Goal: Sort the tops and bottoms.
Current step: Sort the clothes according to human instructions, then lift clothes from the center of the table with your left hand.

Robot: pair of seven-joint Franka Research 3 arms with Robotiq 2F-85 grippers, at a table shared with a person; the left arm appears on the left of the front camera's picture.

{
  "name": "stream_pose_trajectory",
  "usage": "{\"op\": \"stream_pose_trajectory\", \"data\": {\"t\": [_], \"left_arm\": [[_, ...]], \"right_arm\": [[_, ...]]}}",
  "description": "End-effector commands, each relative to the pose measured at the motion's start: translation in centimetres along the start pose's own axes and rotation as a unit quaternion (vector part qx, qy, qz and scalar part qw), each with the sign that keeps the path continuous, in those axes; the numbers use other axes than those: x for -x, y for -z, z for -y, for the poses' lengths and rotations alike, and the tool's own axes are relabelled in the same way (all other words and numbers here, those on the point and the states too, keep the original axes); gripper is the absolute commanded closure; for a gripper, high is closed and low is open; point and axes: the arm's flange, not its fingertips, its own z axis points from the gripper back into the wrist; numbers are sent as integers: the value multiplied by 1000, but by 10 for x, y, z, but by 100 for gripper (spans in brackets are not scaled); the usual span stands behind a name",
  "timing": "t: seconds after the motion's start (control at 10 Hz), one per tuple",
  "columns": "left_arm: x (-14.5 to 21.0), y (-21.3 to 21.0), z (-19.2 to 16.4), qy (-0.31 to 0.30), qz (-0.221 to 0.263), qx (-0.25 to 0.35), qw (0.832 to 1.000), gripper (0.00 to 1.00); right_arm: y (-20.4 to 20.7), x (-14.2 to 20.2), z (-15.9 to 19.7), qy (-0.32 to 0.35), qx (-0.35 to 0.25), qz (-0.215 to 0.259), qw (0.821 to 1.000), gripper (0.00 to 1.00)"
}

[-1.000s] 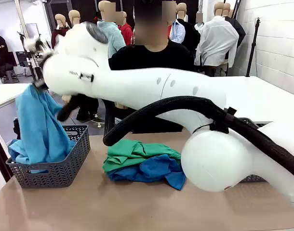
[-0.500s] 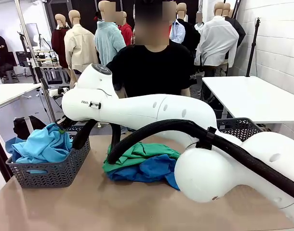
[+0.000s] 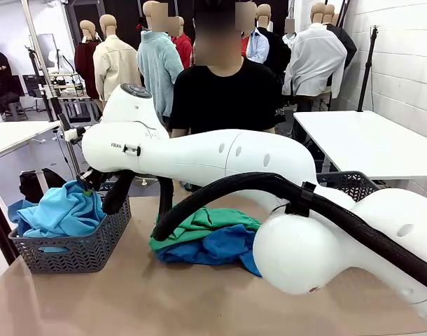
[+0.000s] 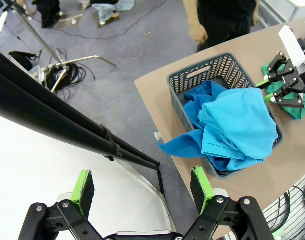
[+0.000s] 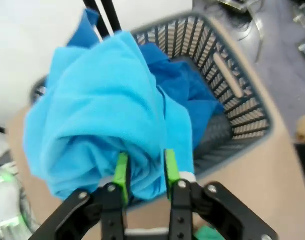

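right arm (image 3: 220, 150) over garment pile (image 3: 206, 241), near tabletop (image 3: 129, 301) free

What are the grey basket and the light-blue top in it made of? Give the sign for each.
Grey basket: likely moulded plastic, matt; rigid walls with a cut-out lattice.
Light-blue top: soft, knit-like cloth, matt; it slumps in loose folds. The exact fibre is unclear.

Sky-blue top (image 3: 59, 210) heaps in the dark grey basket (image 3: 94, 245), its walls a slotted lattice. Emerald-green bottoms (image 3: 199, 222) over the royal-blue top (image 3: 224, 250), all on a plain tan table (image 3: 164, 301). Right gripper (image 5: 144, 160) black, pads (image 5: 122, 172) bright green.
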Motion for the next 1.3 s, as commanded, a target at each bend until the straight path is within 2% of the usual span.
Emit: {"op": "stream_pose_trajectory", "data": {"t": [0.0,0.2,0.4,0.5,1.2], "left_arm": [[-1,-1,0,-1,-3,2,1000,0],[-1,-1,0,-1,-3,2,1000,0],[-1,-1,0,-1,-3,2,1000,0],[-1,-1,0,-1,-3,2,1000,0],[-1,-1,0,-1,-3,2,1000,0]], "right_arm": [[4,-78,13,8,27,-10,1000,0],[-39,-82,12,-17,28,-1,999,0],[-55,-118,26,-27,46,4,999,0],[-69,-29,-2,-17,26,16,999,0],[-69,-29,-2,-17,26,16,999,0]]}}
